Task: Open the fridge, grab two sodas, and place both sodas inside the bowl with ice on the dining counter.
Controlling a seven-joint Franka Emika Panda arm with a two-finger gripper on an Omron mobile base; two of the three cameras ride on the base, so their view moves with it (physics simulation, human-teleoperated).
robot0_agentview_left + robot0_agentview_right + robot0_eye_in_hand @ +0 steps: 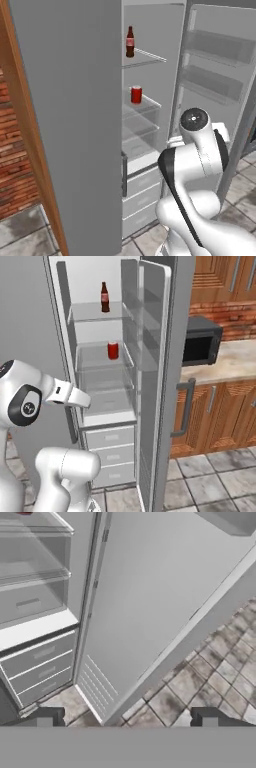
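text: none legible | cola bottle [130,41] on the fridge [75,125] upper shelf: red label, lettering too small to read

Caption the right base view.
Fridge door open: cola bottle on upper shelf, red can below.

1. This is a kitchen in a home.
2. A big grey fridge [150,381] stands open, with drinks on its shelves.
3. A black microwave [200,346] sits on a counter [225,363].
4. Wooden cupboards [220,416], a brick wall [12,150] and floor tiles [220,672] are around it.
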